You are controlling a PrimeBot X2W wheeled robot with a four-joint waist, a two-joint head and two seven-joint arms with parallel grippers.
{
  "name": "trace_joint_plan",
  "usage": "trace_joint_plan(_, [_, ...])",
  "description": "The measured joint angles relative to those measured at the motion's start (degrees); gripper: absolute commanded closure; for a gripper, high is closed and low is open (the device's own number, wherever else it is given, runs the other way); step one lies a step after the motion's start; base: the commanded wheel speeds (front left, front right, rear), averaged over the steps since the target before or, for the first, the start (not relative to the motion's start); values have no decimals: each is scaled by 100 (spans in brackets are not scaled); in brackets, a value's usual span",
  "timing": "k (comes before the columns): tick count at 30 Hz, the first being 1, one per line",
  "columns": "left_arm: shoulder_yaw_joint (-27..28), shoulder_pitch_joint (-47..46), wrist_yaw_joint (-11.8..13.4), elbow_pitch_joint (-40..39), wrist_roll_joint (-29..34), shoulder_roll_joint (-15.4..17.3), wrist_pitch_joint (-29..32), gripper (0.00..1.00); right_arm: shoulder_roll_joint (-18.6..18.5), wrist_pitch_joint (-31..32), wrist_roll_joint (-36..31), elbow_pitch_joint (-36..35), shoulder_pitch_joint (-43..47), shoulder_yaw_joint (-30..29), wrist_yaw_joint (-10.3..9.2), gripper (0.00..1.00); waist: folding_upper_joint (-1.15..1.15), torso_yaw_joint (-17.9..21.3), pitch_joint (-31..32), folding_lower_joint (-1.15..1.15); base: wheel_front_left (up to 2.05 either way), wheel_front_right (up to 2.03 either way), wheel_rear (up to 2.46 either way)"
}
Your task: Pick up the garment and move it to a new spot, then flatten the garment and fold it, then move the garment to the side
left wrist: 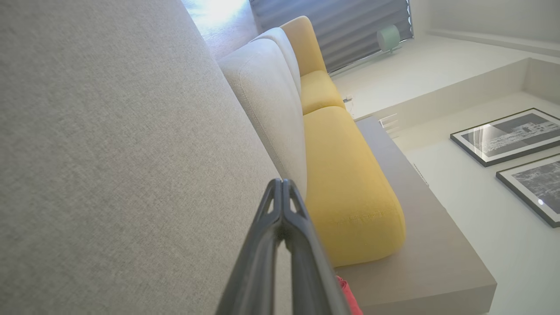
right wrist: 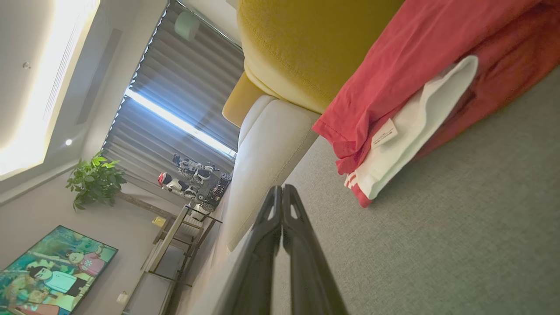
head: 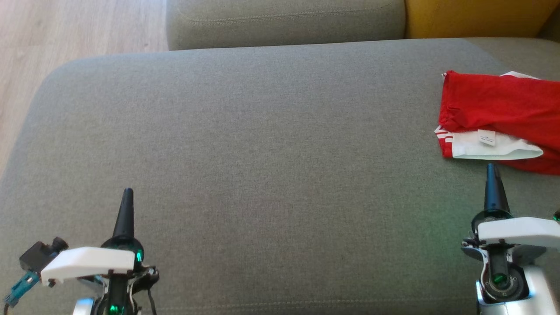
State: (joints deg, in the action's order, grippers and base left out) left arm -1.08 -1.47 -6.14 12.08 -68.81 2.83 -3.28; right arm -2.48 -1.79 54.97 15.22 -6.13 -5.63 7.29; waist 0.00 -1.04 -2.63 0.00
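The garment is red with a white panel, white stripes and a small label. It lies folded in a flat pile at the far right of the grey sofa seat, partly cut off by the head view's right edge. The right wrist view shows the garment close ahead. My right gripper is shut and empty, its tip just short of the garment's near edge. My left gripper is shut and empty at the lower left, far from the cloth. A red sliver of the garment peeks beside the left fingers.
A grey back cushion and a yellow cushion line the far side of the seat. Wooden floor lies beyond the seat's left edge. The broad grey seat stretches between the two grippers.
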Motion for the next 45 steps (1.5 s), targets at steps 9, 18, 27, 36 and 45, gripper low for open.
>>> trace_joint_plan(9, [44,-2,-29,91,-485,2,170,100,0,160,740,14,2,-34,0,100,0,22,50,0,0,0,0])
trace_joint_plan(18, [171,-25,-44,129,-921,4,310,100,0,291,1397,26,8,-64,0,100,0,40,95,0,0,0,0])
trace_joint_plan(27, [202,-42,-51,203,-1373,4,459,100,0,445,2061,38,107,-101,0,100,0,60,141,0,0,0,0])
trace_joint_plan(36, [279,-119,-75,266,-1763,5,582,100,0,573,2654,40,106,-134,-1,100,0,76,181,0,0,0,0])
trace_joint_plan(45, [369,-123,-77,312,-2198,5,750,100,0,695,3322,46,107,-187,-1,100,0,96,226,0,0,0,0])
